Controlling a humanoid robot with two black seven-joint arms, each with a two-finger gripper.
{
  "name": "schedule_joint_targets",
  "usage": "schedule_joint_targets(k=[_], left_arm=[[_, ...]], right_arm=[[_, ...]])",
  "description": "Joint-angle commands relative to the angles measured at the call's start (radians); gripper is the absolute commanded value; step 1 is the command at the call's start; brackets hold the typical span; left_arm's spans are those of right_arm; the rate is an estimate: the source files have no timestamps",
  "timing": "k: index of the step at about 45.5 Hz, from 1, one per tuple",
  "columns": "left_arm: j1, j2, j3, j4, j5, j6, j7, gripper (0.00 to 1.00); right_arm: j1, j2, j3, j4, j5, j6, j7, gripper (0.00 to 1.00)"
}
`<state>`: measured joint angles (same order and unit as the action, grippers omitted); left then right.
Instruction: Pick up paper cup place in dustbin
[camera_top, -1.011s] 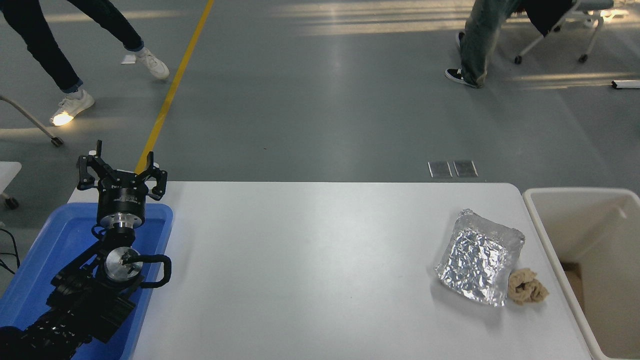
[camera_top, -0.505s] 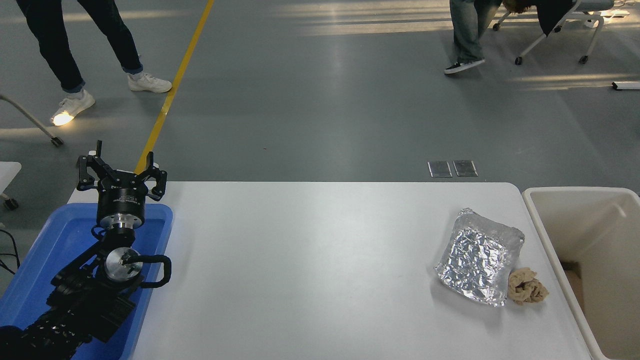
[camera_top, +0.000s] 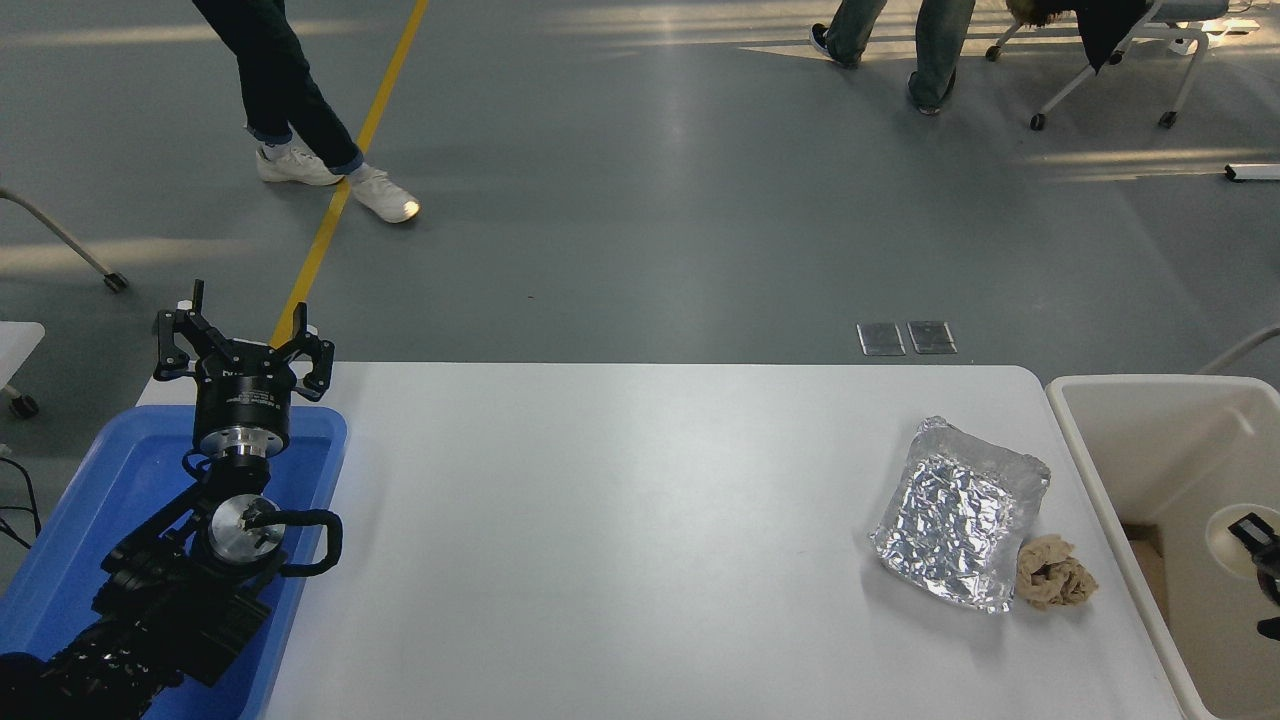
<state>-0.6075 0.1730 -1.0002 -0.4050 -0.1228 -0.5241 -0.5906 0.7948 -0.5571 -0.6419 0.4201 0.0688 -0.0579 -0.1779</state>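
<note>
At the right edge, only a sliver of the right gripper (camera_top: 1262, 545) shows, over the inside of the dustbin (camera_top: 1120, 400); its dark finger overlaps the rim of the paper cup (camera_top: 1232, 532), but whether its jaws are clamped on the cup I cannot tell. The cup sits within the bin's opening, mouth up. Left of the bin, on the white surface (camera_top: 620, 540), a silver foil sheet (camera_top: 958, 515) lies touching a tan wad (camera_top: 1052, 574). Far left, the left gripper (camera_top: 243, 340) is parked over a blue tray (camera_top: 120, 470), jaws apart.
</note>
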Motion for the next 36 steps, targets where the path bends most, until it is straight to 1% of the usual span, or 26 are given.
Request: schedule_joint_targets(k=[1, 6, 13, 17, 21, 23, 26, 29, 36], left_arm=[[0.000, 0.000, 0.000, 0.000, 0.000, -0.001, 0.000, 0.99], [0.000, 0.000, 0.000, 0.000, 0.000, -0.001, 0.000, 0.99], [-0.002, 0.000, 0.000, 0.000, 0.000, -0.001, 0.000, 0.99], [0.000, 0.000, 0.000, 0.000, 0.000, -0.001, 0.000, 0.99], [0.000, 0.000, 0.000, 0.000, 0.002, -0.001, 0.000, 0.99], [0.000, 0.000, 0.000, 0.000, 0.002, -0.001, 0.000, 0.99], [0.000, 0.000, 0.000, 0.000, 0.002, -0.001, 0.000, 0.99], [0.000, -0.001, 0.000, 0.000, 0.002, -0.001, 0.000, 0.99], [0.000, -0.001, 0.000, 0.000, 0.003, -0.001, 0.000, 0.99]], right_arm=[[0.064, -0.041, -0.001, 0.095, -0.012, 0.001, 0.002, 1.00], [0.090, -0.061, -0.018, 0.108, -0.067, 0.006, 0.003, 1.00], [0.179, -0.122, -0.054, 0.190, -0.248, 0.017, 0.003, 1.00], [0.268, -0.179, -0.090, 0.299, -0.342, 0.020, 0.003, 1.00], [0.384, -0.243, -0.148, 0.466, -0.454, 0.021, 0.003, 1.00], [0.450, -0.270, -0.173, 0.544, -0.489, 0.026, 0.003, 1.00], [0.546, -0.291, -0.209, 0.646, -0.515, 0.056, 0.003, 1.00], [0.648, -0.294, -0.254, 0.721, -0.515, 0.118, 0.001, 1.00], [0.901, -0.290, -0.329, 0.900, -0.500, 0.348, 0.001, 1.00]])
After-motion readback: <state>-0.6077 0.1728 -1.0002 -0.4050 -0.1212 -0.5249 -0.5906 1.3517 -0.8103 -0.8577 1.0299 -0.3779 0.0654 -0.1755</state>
